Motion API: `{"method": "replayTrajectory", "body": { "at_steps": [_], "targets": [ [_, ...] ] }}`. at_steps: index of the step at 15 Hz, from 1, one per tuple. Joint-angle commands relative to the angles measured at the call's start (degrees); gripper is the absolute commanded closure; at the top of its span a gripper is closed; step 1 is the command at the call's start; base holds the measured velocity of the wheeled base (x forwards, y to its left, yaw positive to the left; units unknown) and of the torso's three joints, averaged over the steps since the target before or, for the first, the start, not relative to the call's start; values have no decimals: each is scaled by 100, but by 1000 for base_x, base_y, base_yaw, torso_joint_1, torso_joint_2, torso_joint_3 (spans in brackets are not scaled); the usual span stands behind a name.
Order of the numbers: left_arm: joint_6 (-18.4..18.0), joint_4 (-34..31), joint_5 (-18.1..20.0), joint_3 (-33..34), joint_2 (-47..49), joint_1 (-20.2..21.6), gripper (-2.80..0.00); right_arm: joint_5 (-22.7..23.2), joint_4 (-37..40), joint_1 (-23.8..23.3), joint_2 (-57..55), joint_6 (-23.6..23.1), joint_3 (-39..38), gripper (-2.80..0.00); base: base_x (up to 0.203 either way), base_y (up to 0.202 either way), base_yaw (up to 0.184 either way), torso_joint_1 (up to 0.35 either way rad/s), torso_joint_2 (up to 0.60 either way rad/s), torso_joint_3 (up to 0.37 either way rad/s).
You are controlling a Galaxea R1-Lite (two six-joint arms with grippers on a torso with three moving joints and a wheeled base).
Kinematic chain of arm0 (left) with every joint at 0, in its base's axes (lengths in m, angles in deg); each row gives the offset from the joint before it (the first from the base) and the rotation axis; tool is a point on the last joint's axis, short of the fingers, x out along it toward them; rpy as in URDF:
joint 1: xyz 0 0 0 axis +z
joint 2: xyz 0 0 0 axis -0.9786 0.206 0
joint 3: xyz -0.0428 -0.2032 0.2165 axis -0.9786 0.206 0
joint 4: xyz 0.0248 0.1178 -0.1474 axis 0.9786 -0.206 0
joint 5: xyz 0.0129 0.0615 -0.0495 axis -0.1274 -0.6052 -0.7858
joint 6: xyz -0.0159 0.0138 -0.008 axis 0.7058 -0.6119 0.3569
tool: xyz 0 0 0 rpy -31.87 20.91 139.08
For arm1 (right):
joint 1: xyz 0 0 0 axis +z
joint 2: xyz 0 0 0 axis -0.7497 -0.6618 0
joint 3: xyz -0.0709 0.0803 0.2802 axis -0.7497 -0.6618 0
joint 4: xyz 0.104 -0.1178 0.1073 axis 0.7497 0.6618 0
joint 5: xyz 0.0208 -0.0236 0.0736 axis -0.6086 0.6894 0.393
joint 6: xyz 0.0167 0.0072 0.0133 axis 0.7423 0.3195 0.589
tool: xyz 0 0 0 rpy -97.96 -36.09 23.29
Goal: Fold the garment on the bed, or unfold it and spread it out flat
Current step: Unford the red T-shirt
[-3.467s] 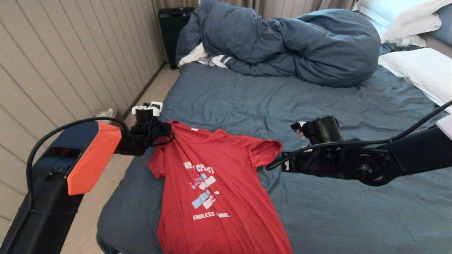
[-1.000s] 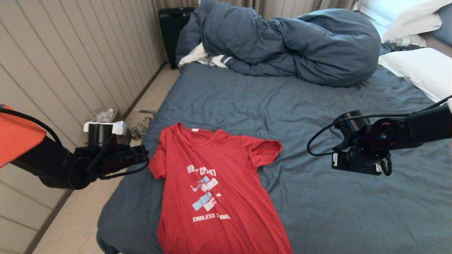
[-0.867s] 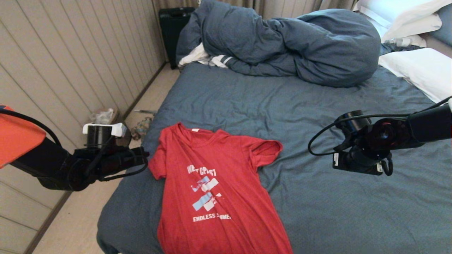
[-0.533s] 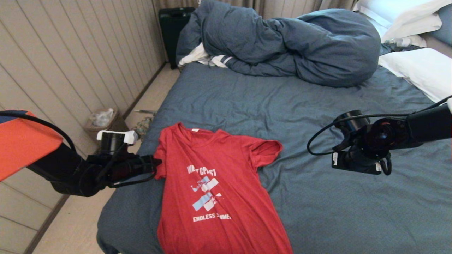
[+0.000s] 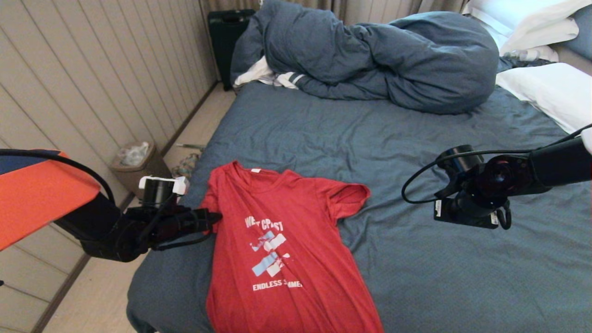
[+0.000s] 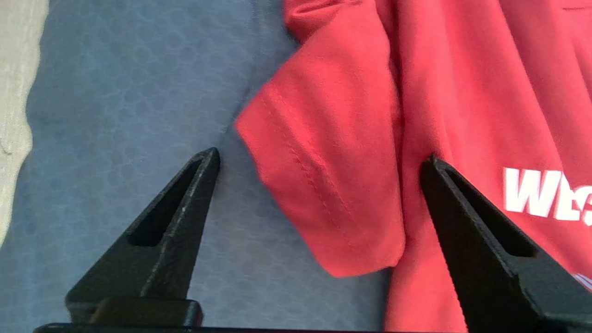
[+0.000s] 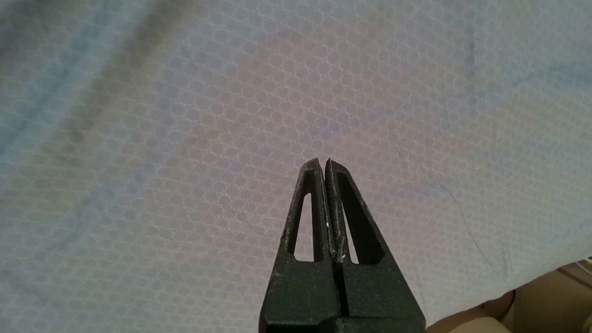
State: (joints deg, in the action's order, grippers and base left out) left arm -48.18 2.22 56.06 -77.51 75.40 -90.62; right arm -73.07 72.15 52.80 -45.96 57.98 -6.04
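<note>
The left gripper (image 5: 217, 216) sits at about 9 o'clock of the shirt (image 5: 282, 259), at the left sleeve. In the left wrist view the left gripper (image 6: 319, 159) has its jaws spread wide, one finger over the bare sheet (image 6: 115, 115) and the other over the shirt (image 6: 462, 92) body, with the sleeve (image 6: 323, 185) lying between them, not yet touched as far as I can tell. The sleeve is folded in toward the body, its hem showing.

The shirt lies face up on the bed (image 5: 370, 138) near its front left corner, lettering readable, collar toward 12 o'clock, hem running off the bottom of the head view. Its body looks mostly flat with long creases; the right sleeve (image 5: 349, 196), at about 2 o'clock of the print, is bunched and curled.

The step in hand looks like the approach for a grasp on the left sleeve, part of spreading the shirt flat. The next move calls for lowering the open jaws around the sleeve edge, closing on the top cloth only and not the sheet, then drawing it outward toward 9 o'clock.

The right gripper (image 7: 326, 162) is pressed together and empty, hovering over bare sheet; in the head view its arm (image 5: 471, 194) is at 3 o'clock, well apart from the shirt.
</note>
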Motion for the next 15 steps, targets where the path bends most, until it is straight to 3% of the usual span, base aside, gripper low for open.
{"method": "replayTrajectory", "body": {
  "at_steps": [1, 5, 6, 13, 15],
  "targets": [
    [10, 18, -4, 5, 35, -46, -280, -12, 12, 15, -19, 9, 21, 0, 0, 0, 0, 0, 0, 0],
    [10, 18, -16, 10, 102, -117, -280, -12, 27, 59, 7, -20, 65, 0, 0, 0, 0, 0, 0, 0],
    [10, 48, -16, 1, 115, -121, 0, -12, 30, 59, 7, -18, 65, 0, 0, 0, 0, 0, 0, 0],
    [-18, 446, -325, -222, 275, -104, 0, -21, 4, 59, -28, -18, 73, 0, 0, 0, 0, 0, 0, 0],
    [-119, 667, -502, -330, 193, 136, 0, -19, 3, 103, -37, -18, 113, 0, 0, 0, 0, 0, 0, 0]
  ]
}}
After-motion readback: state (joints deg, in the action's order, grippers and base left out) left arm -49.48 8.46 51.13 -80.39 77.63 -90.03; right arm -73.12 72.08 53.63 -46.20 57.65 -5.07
